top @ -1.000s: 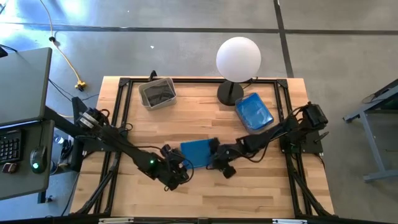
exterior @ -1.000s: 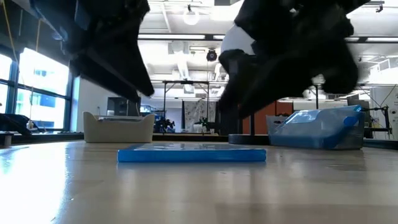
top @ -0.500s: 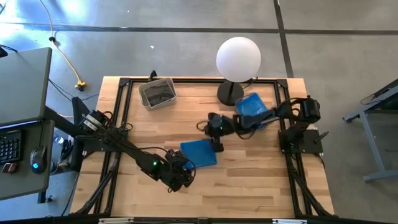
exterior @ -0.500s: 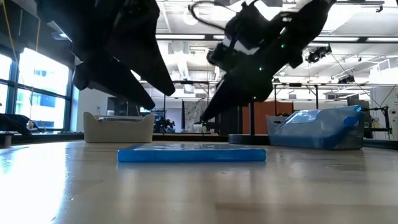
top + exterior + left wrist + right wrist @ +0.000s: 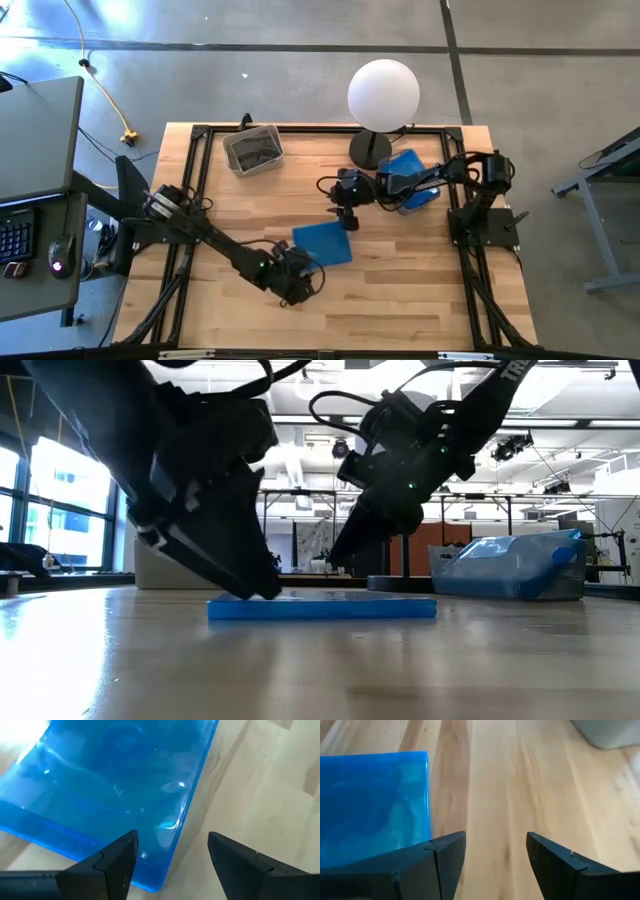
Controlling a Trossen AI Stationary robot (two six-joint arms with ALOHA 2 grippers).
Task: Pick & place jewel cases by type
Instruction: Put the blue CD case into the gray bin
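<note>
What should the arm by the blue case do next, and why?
Probably nudge the left gripper forward so its open fingers straddle the blue case's corner, then close. That gripper sits low at the case's near edge with one finger over the corner and one over bare table, so nothing is held. The right gripper hovers beyond the case, open.

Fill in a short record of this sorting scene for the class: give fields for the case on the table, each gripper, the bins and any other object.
loose case: one blue jewel case lying flat on the wooden table
left gripper: low at the case's near corner, jaws open, one finger over its edge
right gripper: above the table just beyond the case, jaws open, holding nothing
grey bin: far left, dark contents
other bin: far right, blue cases inside
other object: white globe lamp
</note>
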